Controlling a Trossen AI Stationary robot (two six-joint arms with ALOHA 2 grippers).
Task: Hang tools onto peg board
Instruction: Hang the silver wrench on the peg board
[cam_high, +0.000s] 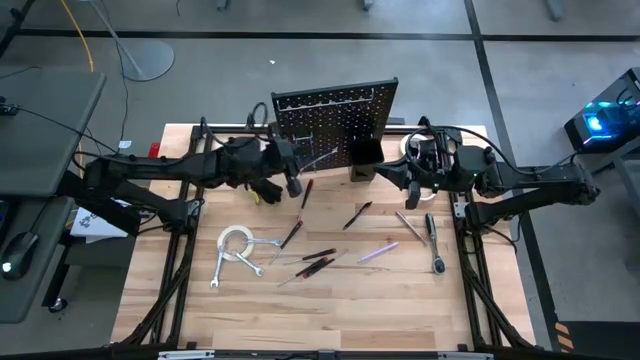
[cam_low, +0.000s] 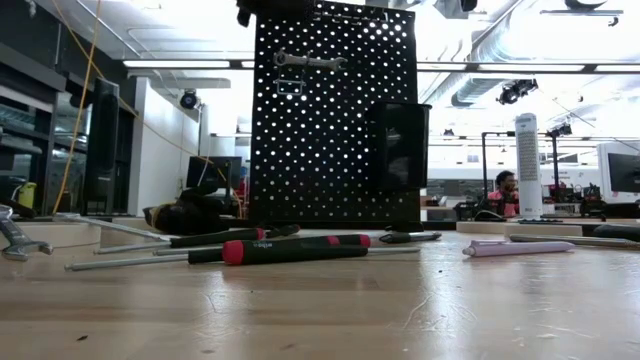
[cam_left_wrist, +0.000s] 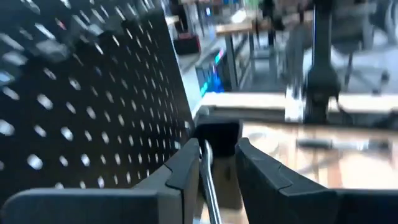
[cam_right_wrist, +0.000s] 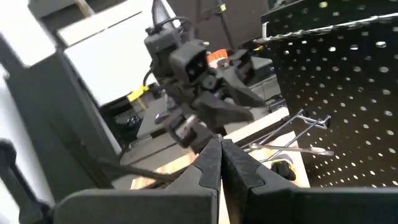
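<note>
The black peg board (cam_high: 335, 120) stands upright at the table's far side with a small black bin (cam_high: 363, 155) on its front. A silver wrench (cam_low: 310, 60) hangs across its upper rows. My left gripper (cam_left_wrist: 217, 146) is raised at the board's left part, open, with a thin silver shaft (cam_left_wrist: 208, 180) between its fingers. That shaft (cam_high: 320, 158) reaches from the gripper toward the board. My right gripper (cam_right_wrist: 219, 149) is shut on nothing, raised to the right of the bin. More tools lie flat on the table: a white tape roll (cam_high: 237, 242), screwdrivers (cam_high: 318, 255), a purple one (cam_high: 378, 252). My left gripper has the thin silver shaft lying along the inner side of one finger (cam_left_wrist: 186, 168); the other finger (cam_left_wrist: 261, 174) stands apart from it. The fingers point about level toward the board, along the shaft. What carries the shaft's far end is hidden.
A silver ratchet (cam_high: 435, 245) lies at the table's right and wrenches (cam_high: 225, 268) at its left by the tape roll. A red-handled screwdriver (cam_low: 290, 248) lies near the front in the low view. Bare wood fills the near quarter of the table (cam_high: 320, 320).
</note>
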